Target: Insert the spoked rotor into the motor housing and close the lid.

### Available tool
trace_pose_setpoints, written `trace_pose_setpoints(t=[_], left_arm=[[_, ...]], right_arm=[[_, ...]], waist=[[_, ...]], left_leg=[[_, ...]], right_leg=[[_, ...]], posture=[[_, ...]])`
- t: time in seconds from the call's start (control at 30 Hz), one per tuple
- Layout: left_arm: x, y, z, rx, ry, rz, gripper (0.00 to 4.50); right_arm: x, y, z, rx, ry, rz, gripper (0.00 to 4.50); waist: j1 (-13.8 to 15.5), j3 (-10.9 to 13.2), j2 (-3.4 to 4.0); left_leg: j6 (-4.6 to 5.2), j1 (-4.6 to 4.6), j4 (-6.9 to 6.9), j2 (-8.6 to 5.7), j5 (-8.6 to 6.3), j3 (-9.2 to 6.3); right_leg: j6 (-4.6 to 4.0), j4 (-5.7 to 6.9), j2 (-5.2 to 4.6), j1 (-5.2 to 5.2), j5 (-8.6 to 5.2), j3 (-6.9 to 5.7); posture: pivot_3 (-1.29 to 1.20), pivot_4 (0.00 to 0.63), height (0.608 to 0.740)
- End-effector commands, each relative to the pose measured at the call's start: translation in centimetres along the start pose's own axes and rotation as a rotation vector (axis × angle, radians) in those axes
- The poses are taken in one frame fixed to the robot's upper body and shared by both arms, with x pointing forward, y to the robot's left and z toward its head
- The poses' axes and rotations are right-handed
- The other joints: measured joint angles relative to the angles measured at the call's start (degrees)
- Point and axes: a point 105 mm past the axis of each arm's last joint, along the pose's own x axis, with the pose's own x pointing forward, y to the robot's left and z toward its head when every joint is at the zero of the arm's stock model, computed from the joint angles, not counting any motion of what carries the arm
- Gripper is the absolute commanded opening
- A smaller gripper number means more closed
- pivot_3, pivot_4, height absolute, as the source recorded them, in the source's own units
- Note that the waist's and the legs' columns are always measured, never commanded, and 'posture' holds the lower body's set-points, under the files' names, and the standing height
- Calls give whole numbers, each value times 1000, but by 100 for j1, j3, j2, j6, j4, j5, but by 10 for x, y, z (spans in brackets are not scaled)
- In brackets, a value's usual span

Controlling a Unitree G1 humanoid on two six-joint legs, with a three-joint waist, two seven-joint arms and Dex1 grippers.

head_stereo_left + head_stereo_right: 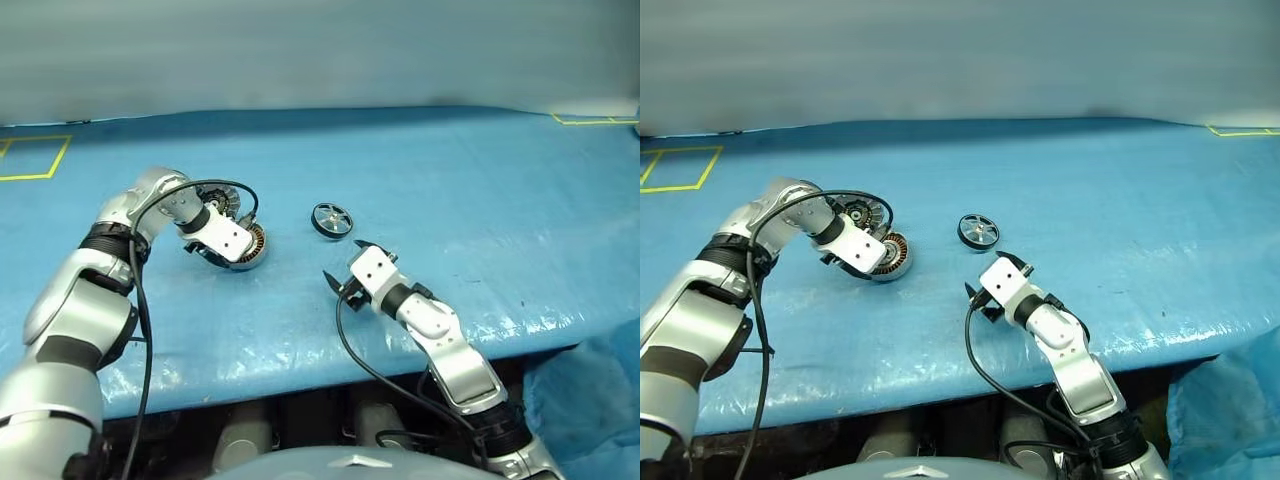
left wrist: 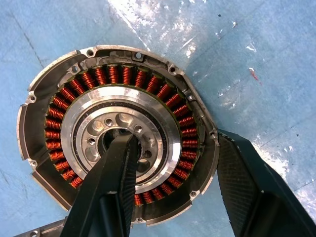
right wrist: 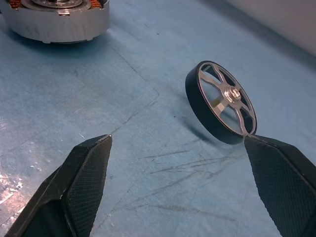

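The motor housing [image 2: 116, 84] lies open side up on the blue table, showing its copper windings and dark centre. My left gripper [image 2: 175, 138] points down over it and straddles one side of the ring. One finger [image 2: 111, 187] dips into the hub hole, and the other [image 2: 247, 187] stands at the outer rim, the ring held tight between them. The ribbed grey lid [image 1: 222, 200] lies just behind the housing, partly hidden by my left wrist. The spoked rotor [image 1: 332, 220] lies by itself to the right. My right gripper [image 1: 343, 262] is open just short of the rotor, nothing between its fingers.
The table [image 1: 450, 180] wears a crinkled blue plastic cover. Yellow tape marks sit at the far left [image 1: 30, 158] and far right [image 1: 590, 120]. The table's front edge [image 1: 300, 385] runs close under both arms. A blue bag [image 1: 600, 380] hangs at the lower right.
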Motion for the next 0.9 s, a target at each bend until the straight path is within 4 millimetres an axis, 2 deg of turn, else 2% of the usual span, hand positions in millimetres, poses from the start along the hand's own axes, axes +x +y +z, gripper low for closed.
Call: trace_pose_setpoints(t=[0.03, 0.17, 0.37, 0.53, 0.87, 0.9], left_arm=[[14, -3, 22, 178, -40, -40, 2005], [18, 0, 41, 335, -63, -37, 2005], [22, -4, 57, 465, -83, -67, 2005], [26, -6, 67, 494, -120, -71, 2005], [28, -9, 72, 537, -144, -85, 2005], [28, -8, 71, 533, -140, -84, 2351]], right_arm=[[-7, -7, 12, -28, -36, -15, 4500], [-11, -6, 10, -40, -22, -1, 4500], [-14, -5, 10, -42, -15, 6, 4500], [-16, -3, 9, -39, -8, 8, 4500], [-18, -3, 9, -40, 0, 7, 4500], [-18, -3, 9, -40, 1, 7, 4500]], waist=[[14, -1, 1], [30, -1, 1], [39, -2, 1], [36, -2, 1], [37, -3, 0], [37, -3, 1]], left_leg=[[0, -1, 0, -3, 0, 0], [1, -4, 10, -12, 0, 7], [5, -5, 12, -15, -2, 8], [6, -5, 12, -15, -3, 9], [9, -4, 12, -15, -5, 9], [10, -4, 12, -15, -5, 9]], right_leg=[[0, 0, -3, 0, 0, 0], [4, -6, -15, 5, 2, 2], [10, -9, -17, 6, 5, 2], [10, -10, -17, 6, 5, 2], [11, -10, -16, 7, 5, 3], [11, -10, -16, 7, 5, 3]], posture=[[0, 150, 740], [0, 150, 740], [0, 150, 740], [0, 150, 740], [0, 150, 740], [0, 150, 740]])
